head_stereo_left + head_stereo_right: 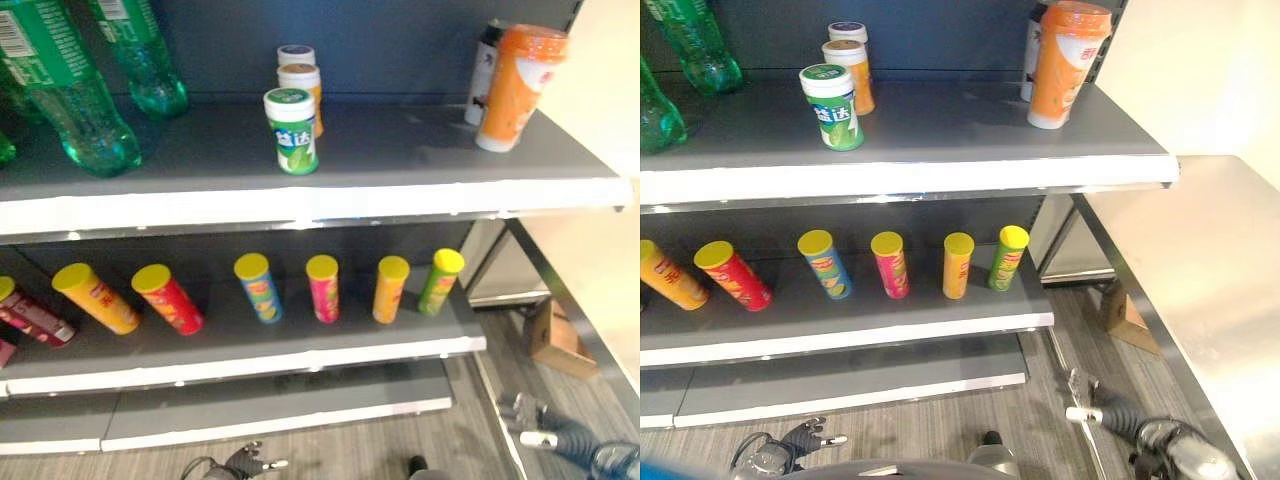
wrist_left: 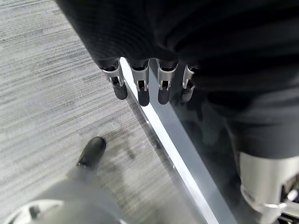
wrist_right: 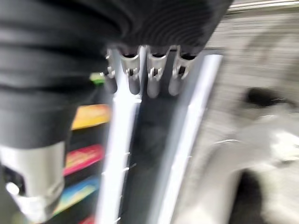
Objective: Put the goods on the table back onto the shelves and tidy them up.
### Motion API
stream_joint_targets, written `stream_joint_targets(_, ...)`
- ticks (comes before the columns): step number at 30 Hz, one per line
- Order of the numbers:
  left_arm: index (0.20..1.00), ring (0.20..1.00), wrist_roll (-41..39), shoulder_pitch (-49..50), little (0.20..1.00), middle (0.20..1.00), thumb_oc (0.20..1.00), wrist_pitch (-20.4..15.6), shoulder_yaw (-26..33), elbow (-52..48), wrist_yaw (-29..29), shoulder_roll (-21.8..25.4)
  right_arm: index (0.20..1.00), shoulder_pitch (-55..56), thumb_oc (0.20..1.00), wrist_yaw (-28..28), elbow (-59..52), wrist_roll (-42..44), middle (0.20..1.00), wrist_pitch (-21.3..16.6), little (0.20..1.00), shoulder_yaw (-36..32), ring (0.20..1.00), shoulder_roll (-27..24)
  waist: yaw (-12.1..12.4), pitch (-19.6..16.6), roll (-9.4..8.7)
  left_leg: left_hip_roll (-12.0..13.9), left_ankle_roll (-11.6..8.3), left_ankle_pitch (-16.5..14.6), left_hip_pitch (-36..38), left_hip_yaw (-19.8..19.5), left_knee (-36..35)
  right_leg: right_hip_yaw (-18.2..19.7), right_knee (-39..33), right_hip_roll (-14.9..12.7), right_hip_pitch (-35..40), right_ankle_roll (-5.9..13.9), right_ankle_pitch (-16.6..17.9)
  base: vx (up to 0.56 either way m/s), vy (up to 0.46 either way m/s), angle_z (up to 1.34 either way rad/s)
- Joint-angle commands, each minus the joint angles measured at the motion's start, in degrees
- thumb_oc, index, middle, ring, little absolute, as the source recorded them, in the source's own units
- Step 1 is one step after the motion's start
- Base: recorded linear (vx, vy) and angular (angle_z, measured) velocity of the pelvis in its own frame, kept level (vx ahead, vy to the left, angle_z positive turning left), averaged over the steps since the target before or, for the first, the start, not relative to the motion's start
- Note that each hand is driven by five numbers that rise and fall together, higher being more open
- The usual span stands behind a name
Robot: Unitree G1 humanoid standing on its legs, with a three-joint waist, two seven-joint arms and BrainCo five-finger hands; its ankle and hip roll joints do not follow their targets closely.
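Both arms hang low by the floor. Left robot hand (image 2: 149, 86) has its fingers relaxed and straight, holding nothing; right robot hand (image 3: 149, 77) is the same, empty, fingers loosely extended.

Goods on view sit on the shelves. The worktop (image 1: 1200, 260) shows as a pale surface at the right of the rack, and the part visible carries nothing, so I cannot tell which item is next.

Count, upper shelf (image 1: 420, 190):
- orange cup (image 1: 515, 85), one, tall, wrapped. A darker container stands half hidden just behind it.
- small jars, three in a row going back: green-labelled jar (image 1: 291, 130) in front, orange jar (image 1: 303, 88) behind it, a third with a dark lid at the back.
- green bottles (image 1: 85, 110), at least three, cut off by the frame.

Count, lower shelf (image 1: 300, 355):
- crisp tubes (image 1: 258, 287) with yellow lids, six standing or leaning, plus partial red ones at the far left.

Handling, judged:
- Tubes are probably light, stiff card that dents if squeezed; take them round the middle of the body.
- Bottles are likely heavy and smooth, apt to slip; grip at the waist.
- Jars are small and rigid; wrap round the side wall.
- The cup looks top-heavy with a thin wall; hold it low and gently.
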Motion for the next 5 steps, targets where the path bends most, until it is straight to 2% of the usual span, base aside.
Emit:
stream_joint_targets(1,1.000,1.000,-3.1,-4.8,1.000,1.000,1.000,-0.9,0.8,2.1,2.5,-0.2,1.000,-8.5,1.000,-15.6,16.2,-15.9,1.000,-3.8,1.000,2.9,1.000,9.3,1.5,0.7,0.24,-0.2,0.53,-1.1,-1.5,2.0,2.6,-4.8,5.2,-2.6,-2.7,1.40,-0.8,-0.03,-0.041,0.08)
stream_joint_targets(2,1.000,1.000,-4.3,-4.8,1.000,1.000,1.000,-1.0,0.9,2.5,3.8,-0.6,1.000,-10.3,1.000,-19.5,21.3,-15.1,1.000,-4.2,1.000,1.4,1.000,13.3,1.6,0.9,0.53,-0.2,0.69,-1.1,-1.4,1.7,2.5,-4.7,5.1,-2.5,-2.6,1.26,-0.9,-0.01,-0.033,0.05)
stream_joint_targets(4,1.000,1.000,-6.2,-5.0,1.000,1.000,1.000,-0.9,1.0,3.4,4.5,-1.3,1.000,-13.9,1.000,-23.4,30.6,-13.8,1.000,-4.4,1.000,0.8,1.000,16.9,2.0,0.9,1.00,-0.2,0.87,-1.2,-0.9,1.6,2.5,-4.6,5.0,-2.3,-2.3,1.12,-0.9,0.00,0.000,0.00)
stream_joint_targets(5,1.000,1.000,-6.2,-5.1,1.000,1.000,1.000,-0.9,1.0,3.4,4.5,-1.3,1.000,-14.2,1.000,-23.4,30.9,-13.8,1.000,-4.6,1.000,0.8,1.000,17.0,2.0,1.0,0.96,-0.2,0.86,-1.2,-0.8,1.6,2.5,-4.6,5.0,-2.3,-2.3,1.11,-0.9,0.00,0.000,0.00)
